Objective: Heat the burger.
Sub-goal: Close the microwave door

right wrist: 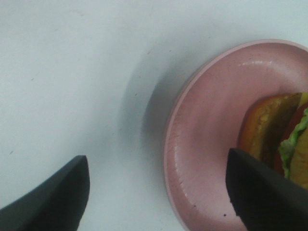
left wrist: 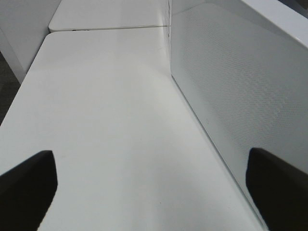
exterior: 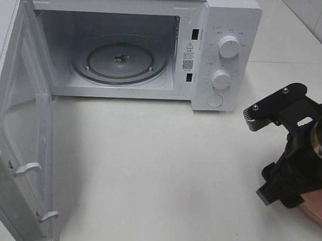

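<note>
The burger [right wrist: 281,134] lies on a pink plate [right wrist: 207,144], and only its bun edge, tomato and lettuce show in the right wrist view. My right gripper [right wrist: 156,161] hangs open over the plate's rim. One finger is above the bare table and the other above the plate next to the burger, and nothing is held. In the exterior high view the right gripper [exterior: 276,192] is at the table's right edge, and the arm hides the burger. Just a sliver of the plate [exterior: 317,214] shows. My left gripper [left wrist: 150,156] is open and empty.
The white microwave [exterior: 230,27] stands at the back with its door [exterior: 15,118] swung wide to the left. A glass turntable [exterior: 120,61] lies inside. The left gripper hovers well above the table, right beside the door's outer face [left wrist: 231,82].
</note>
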Controlling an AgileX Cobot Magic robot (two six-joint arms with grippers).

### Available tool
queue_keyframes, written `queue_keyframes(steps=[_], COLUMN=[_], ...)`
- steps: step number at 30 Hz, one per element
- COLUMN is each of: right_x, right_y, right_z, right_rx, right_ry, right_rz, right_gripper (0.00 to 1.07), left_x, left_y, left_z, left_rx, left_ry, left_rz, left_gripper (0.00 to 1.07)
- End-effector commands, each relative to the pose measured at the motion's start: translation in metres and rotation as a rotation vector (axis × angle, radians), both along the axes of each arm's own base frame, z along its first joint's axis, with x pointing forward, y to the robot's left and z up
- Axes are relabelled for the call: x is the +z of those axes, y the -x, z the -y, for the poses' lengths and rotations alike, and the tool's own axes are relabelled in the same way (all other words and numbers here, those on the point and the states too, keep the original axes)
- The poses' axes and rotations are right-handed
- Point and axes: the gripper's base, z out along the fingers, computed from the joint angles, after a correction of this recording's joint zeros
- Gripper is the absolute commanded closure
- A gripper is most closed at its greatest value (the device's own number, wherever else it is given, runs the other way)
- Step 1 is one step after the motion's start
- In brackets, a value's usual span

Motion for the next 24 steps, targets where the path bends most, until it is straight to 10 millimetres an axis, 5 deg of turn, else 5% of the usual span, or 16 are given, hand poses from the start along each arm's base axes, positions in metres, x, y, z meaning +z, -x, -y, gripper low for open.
queue_keyframes(steps=[1, 13, 24], right_x=[0.012, 0.066, 0.093], right_y=[0.011, 0.065, 0.111], right_z=[0.002, 0.026, 0.058], right_rx=[0.047, 0.062, 0.025], right_ry=[-0.029, -0.210, -0.300], right_rz=[-0.044, -0.026, 0.059], right_gripper=[0.31, 0.26, 0.26], left_x=[0.000, 0.000, 0.000], left_y=[0.003, 0.003, 0.003], left_z=[0.001, 0.001, 0.001], left_rx=[-0.002, -0.002, -0.002], left_ry=[0.006, 0.006, 0.006], left_rz=[0.023, 0.023, 0.023], left_gripper=[0.06, 0.06, 0.06])
